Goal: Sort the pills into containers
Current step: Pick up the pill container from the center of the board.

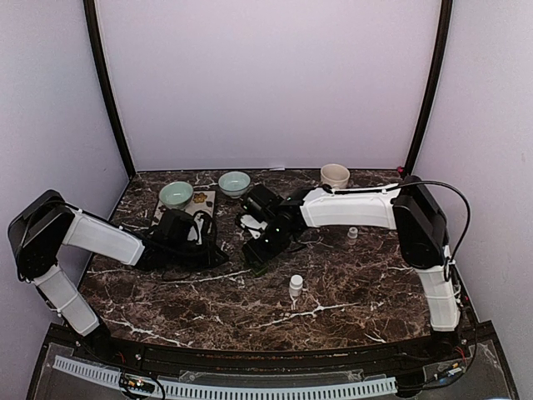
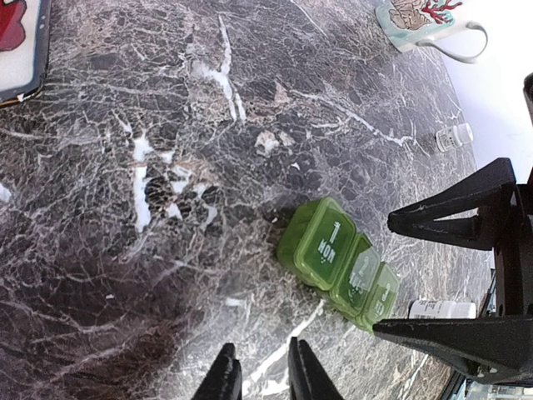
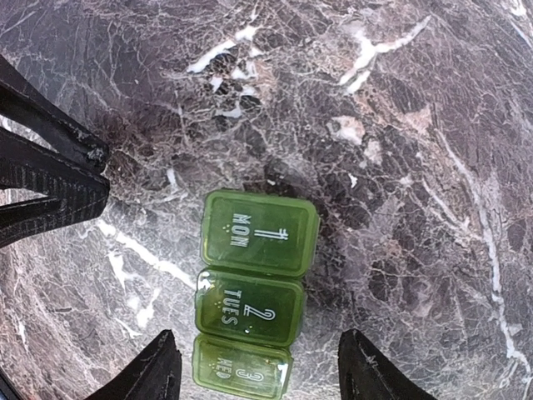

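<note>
Left claw (image 2: 260, 358): narrow gap, nothing between the fingers, just short of the containers (image 3: 254, 242). Containers lie mid-bench, lids shut. Right claw (image 3: 258, 342): wide, straddling the WED end, no visible contact. Mug (image 1: 335, 175) at the far edge.

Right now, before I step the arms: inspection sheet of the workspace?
Surface: dark white-veined marble tabletop.
Job's things: green translucent plastic pill box, MON, TUES and WED lids shut; no loose pills seen.
Clutter: small white bottle, second white bottle; pale teal bowl, second teal bowl and cream mug along the far edge.
Grippers: left pincer slightly open, empty, short of the box; right pincer wide open, straddling the box's WED end.
Cables: black cable looping over the right arm.
Surroundings: pale lilac walls, black corner posts.
</note>
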Tool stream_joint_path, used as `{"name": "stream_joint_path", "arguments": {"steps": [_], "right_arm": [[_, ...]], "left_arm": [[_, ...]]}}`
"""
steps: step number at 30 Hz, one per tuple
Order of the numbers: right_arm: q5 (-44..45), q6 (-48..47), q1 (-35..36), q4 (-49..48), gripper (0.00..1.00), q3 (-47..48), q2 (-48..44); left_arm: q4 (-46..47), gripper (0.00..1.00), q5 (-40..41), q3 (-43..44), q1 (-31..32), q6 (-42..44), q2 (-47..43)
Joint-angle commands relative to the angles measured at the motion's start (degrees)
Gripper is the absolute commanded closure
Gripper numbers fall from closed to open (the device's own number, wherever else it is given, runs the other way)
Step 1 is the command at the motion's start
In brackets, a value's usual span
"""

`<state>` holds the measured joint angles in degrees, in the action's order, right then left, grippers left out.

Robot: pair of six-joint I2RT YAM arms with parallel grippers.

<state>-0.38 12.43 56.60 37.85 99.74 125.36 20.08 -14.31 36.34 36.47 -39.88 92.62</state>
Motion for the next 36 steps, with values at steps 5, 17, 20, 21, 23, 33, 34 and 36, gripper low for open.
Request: {"name": "stream_joint_path", "arguments": {"steps": [5,17,20,21,23,33,34,36], "right_arm": [[-0.3,-0.5,1.3,1.1,0.34,0.1,1.2],[-0.1,-0.4,1.8,1.1,0.37,-1.4,2.4],[0.1,-0.5,1.8,0.9,0.4,-1.5,2.6],[0.2,-0.5,1.7,0.8,0.42,-1.6,2.8],[0.3,-0.7,1.7,0.8,0.45,-1.5,3.0],[0.0,-1.2,1.7,-0.6,0.63,-2.4,0.7],[-0.5,-1.3,1.7,-0.8,0.63,-2.5,0.1],[-1.8,-1.4,1.5,-1.2,0.64,-2.5,-0.9]], "left_arm": [[0.9,0.76,0.0,-0.7,-0.4,-0.8,-1.6],[1.8,0.66,-0.6,-0.4,-0.7,-1.8,-0.8],[2.3,0.63,-1.0,-0.5,-0.9,-2.3,-0.8],[2.5,0.62,-1.3,-0.6,-0.9,-2.5,-0.7],[3.0,0.61,-1.8,-0.6,-0.9,-2.9,-0.4],[6.9,0.52,-4.5,-2.3,-3.2,-5.6,0.0],[7.6,0.52,-5.0,-2.5,-3.4,-6.0,0.0],[8.6,0.51,-5.8,-2.9,-3.9,-6.4,-0.1]]}}
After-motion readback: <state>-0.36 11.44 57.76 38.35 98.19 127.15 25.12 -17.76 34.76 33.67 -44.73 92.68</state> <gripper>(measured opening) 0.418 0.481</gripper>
